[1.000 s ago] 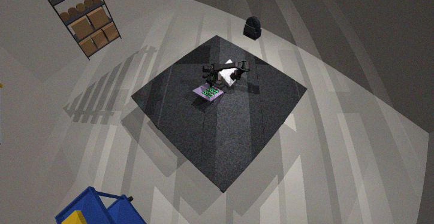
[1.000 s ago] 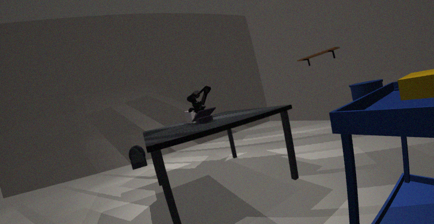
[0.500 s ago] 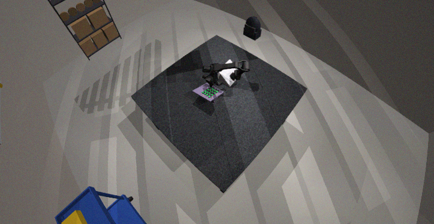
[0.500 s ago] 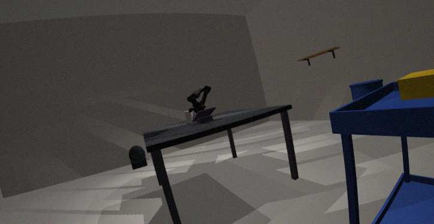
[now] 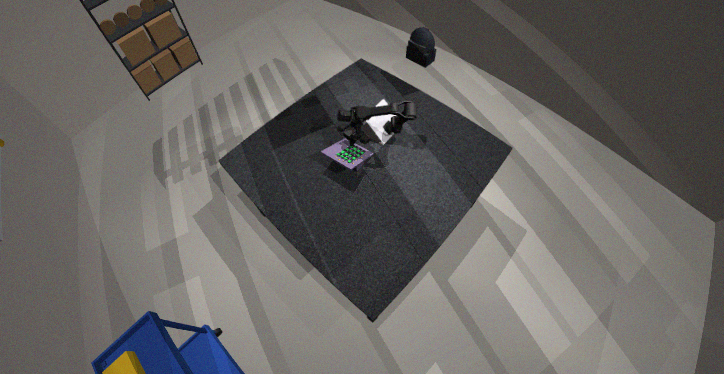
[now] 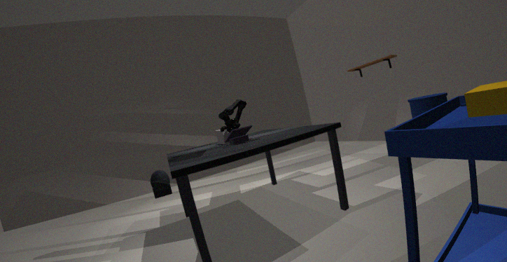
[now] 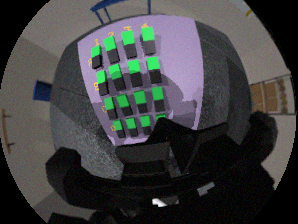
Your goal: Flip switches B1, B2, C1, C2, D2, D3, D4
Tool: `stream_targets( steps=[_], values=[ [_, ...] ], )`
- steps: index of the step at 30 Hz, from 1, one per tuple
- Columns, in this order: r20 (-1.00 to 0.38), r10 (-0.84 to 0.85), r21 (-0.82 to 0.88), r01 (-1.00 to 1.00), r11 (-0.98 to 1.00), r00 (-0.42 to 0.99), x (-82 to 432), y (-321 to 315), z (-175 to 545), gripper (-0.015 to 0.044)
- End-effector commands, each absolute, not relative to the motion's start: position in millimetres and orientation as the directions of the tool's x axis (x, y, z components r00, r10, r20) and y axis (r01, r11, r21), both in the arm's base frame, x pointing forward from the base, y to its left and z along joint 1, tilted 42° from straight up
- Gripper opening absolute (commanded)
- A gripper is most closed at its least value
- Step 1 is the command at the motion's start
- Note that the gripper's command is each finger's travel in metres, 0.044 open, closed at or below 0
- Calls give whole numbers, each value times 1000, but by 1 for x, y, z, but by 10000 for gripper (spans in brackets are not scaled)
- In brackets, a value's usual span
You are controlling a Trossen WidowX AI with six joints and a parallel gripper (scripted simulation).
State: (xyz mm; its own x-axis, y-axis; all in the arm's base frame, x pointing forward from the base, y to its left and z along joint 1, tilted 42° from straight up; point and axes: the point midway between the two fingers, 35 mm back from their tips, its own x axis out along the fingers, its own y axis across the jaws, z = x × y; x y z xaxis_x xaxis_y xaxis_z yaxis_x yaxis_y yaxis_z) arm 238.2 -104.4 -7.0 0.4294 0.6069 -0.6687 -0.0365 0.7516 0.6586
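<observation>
The purple panel [image 5: 329, 151] [image 6: 244, 129] [image 7: 180, 42] stands tilted on the table and carries four rows of green-and-black rocker switches. In the wrist view row A is at the top and row D at the bottom, with orange labels along the left and top edges. My gripper [image 5: 351, 142] [image 7: 161, 120] is shut and empty, with its tip at the near right of the grid, over switch D4 [image 7: 160, 116]. Only a sliver of D4's green end shows. Switch D3 [image 7: 145, 121] is just left of the tip. Whether the tip touches D4, and which ends are raised, I cannot tell.
The panel stands on the dark table [image 5: 364, 249] [image 6: 283, 136], in front of the arm's base. A white sheet-like thing [image 5: 377, 128] is beside the arm. A blue cart [image 5: 202, 353] [image 6: 443, 143] and a shelf rack [image 5: 126, 59] stand away from the table.
</observation>
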Motion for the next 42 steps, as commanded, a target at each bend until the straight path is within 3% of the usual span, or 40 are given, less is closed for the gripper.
stream_targets(
  steps=[1,15,27,32,42],
  values=[
    [-666,608,662,-34,749,433,239,-104,-7,0],
    [-665,608,662,-35,749,433,240,-103,-9,0],
    [-659,600,661,-32,750,454,209,-142,33,0],
    [-657,601,662,-33,749,455,248,-133,78,0],
    [-657,601,662,-33,748,455,250,-133,81,0]
  ],
)
